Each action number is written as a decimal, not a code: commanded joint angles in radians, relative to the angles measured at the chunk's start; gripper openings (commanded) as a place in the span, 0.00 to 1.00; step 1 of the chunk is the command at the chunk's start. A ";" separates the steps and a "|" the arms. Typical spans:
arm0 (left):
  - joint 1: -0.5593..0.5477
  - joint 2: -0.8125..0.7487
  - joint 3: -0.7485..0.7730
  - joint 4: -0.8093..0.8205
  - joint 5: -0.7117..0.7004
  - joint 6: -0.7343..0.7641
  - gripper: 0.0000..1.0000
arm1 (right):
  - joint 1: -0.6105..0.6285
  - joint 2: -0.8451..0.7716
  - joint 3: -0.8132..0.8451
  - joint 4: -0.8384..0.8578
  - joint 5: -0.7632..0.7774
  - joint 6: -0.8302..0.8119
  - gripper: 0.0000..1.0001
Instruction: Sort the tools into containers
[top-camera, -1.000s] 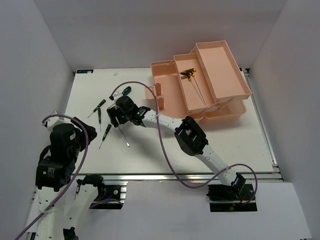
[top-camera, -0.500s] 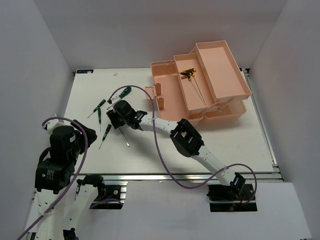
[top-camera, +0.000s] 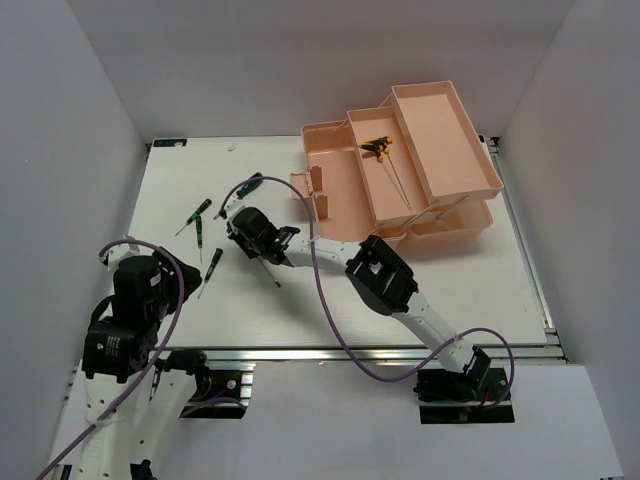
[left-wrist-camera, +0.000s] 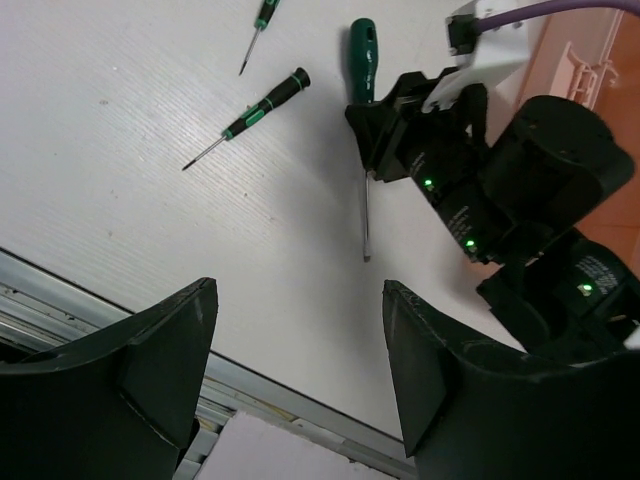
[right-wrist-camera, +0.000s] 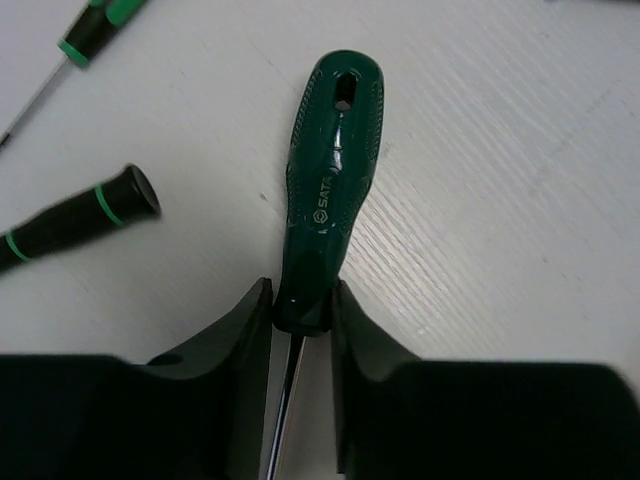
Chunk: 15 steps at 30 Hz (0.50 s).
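The right gripper (right-wrist-camera: 301, 300), spread a second ago, now pinches the green-handled screwdriver (right-wrist-camera: 330, 180) at the base of its handle, left of centre on the table (top-camera: 450, 290), apart from the pink toolbox (top-camera: 345, 195), likely ready for lifting, while the left gripper (left-wrist-camera: 298, 290) hangs spread and empty.

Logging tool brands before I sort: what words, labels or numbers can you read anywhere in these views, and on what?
"SATA", after a small round logo: on the handle of the green screwdriver, in the right wrist view.
Nothing else is readable: the small screwdriver beside it and the toolbox show no text.
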 joint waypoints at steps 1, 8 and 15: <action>0.001 -0.022 -0.043 0.031 0.030 -0.011 0.77 | -0.035 -0.052 -0.076 -0.113 -0.026 -0.073 0.21; 0.001 0.018 -0.154 0.133 0.086 0.000 0.77 | -0.115 -0.201 -0.119 -0.205 -0.472 -0.131 0.09; 0.002 0.122 -0.211 0.247 0.115 0.079 0.77 | -0.161 -0.409 -0.168 -0.287 -0.818 -0.176 0.00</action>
